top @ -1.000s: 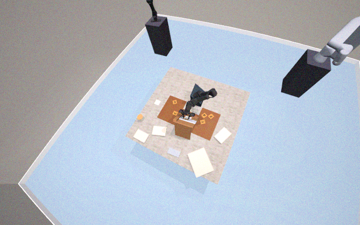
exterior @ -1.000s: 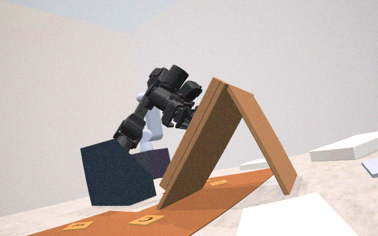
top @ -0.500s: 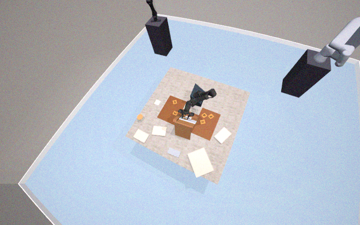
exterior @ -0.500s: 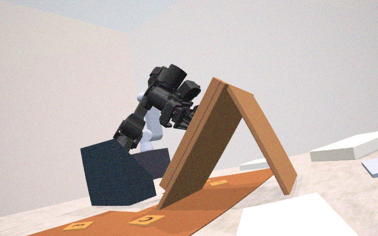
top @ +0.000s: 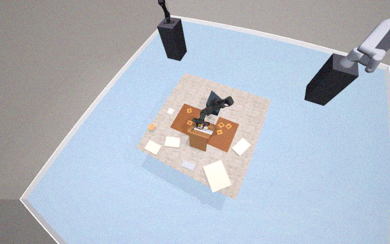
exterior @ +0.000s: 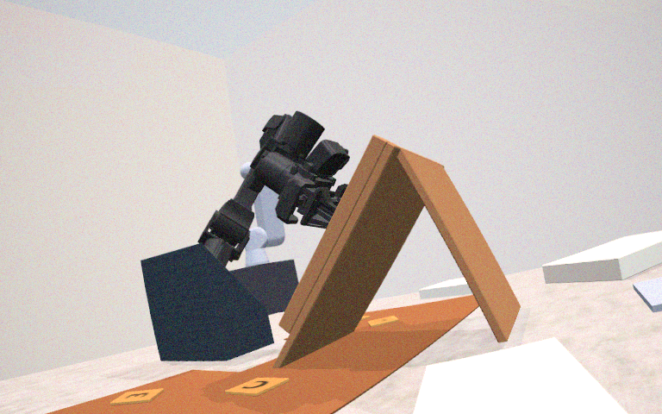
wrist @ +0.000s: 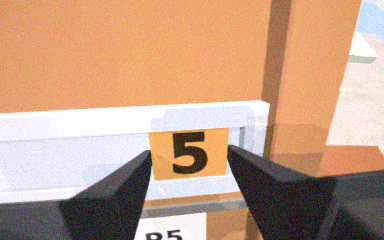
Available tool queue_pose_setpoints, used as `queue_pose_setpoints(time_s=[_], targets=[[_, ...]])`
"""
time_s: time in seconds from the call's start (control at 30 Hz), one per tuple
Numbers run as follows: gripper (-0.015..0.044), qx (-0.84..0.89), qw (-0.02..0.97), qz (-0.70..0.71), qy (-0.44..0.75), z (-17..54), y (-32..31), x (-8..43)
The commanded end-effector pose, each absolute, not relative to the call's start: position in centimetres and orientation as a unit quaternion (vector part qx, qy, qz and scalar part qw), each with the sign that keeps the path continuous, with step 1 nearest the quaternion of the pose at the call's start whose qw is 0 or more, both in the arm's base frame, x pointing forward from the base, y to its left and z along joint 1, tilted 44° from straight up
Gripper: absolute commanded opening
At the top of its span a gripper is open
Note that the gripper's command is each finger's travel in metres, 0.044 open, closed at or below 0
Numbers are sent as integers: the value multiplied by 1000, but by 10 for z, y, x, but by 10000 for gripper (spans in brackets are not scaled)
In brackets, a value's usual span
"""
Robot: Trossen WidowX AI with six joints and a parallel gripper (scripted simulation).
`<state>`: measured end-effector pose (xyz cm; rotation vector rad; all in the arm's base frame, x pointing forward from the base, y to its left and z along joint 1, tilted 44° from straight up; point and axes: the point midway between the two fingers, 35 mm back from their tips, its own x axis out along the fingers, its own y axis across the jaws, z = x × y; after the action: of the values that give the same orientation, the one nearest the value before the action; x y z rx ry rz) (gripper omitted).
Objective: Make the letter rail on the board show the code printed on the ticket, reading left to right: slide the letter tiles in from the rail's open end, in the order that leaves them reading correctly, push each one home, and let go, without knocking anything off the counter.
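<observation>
My gripper [wrist: 189,152] [top: 200,126] is shut on the orange tile marked 5 [wrist: 190,152], at the front of the sloping board [wrist: 125,50] [exterior: 361,239]. The tile sits upright in the white rail [wrist: 75,122] [top: 203,131], with a small gap to the stop at the rail's right end. The ticket [wrist: 195,225], just below the rail, shows a 5 as its last character; its first is cut off. Loose tiles include a C tile [exterior: 257,385] [top: 189,122] and an E tile [exterior: 136,396] [top: 189,110]. Several others [top: 221,125] lie right of the board. The exterior view hides the fingertips behind the board.
Brown mats [top: 179,119] [top: 224,142] extend on both sides of the board. White blocks [top: 217,176] [top: 172,142] [top: 241,146], a pale blue block [top: 188,164] and an orange round object [top: 151,126] stand around the counter. The board's raised right edge [wrist: 315,65] is close to my right finger.
</observation>
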<state>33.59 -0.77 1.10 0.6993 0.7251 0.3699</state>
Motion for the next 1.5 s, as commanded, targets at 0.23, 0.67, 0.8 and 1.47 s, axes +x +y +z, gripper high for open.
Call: queue_pose_setpoints(time_s=[0.23,0.67,0.8,1.47], targets=[[210,333,859,176,345,11,-8,336],[295,332,859,179,346,19,-16,325],[295,332,859,179,346,20,-19,324],[295,332,859,179,346,22,-30,314]])
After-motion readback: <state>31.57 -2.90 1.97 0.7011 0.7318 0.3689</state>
